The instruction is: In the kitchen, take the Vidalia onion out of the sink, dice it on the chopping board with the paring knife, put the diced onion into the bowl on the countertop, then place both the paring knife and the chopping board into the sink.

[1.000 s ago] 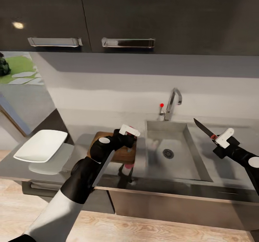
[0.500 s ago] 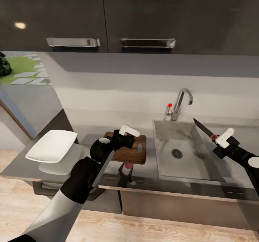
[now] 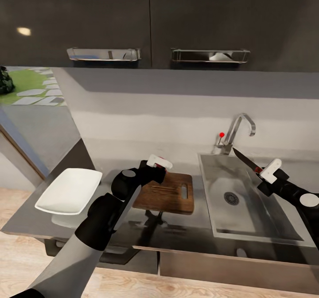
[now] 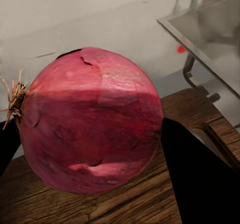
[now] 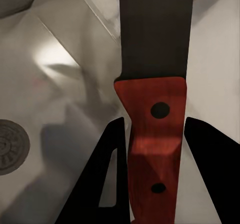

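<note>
Onion, whole and red-skinned, held just above the chopping board, the left gripper clamped on its sides.

The right gripper grips the red-handled knife over the sink, blade up toward the tap. A round onion could roll off the board once released, and a swinging blade could clip the tap. The glossy dark-grey countertop carries a white bowl left of the board; black cabinets hang above pale wood floor.

red-purple onion, red-handled knife, brown grained board
</note>
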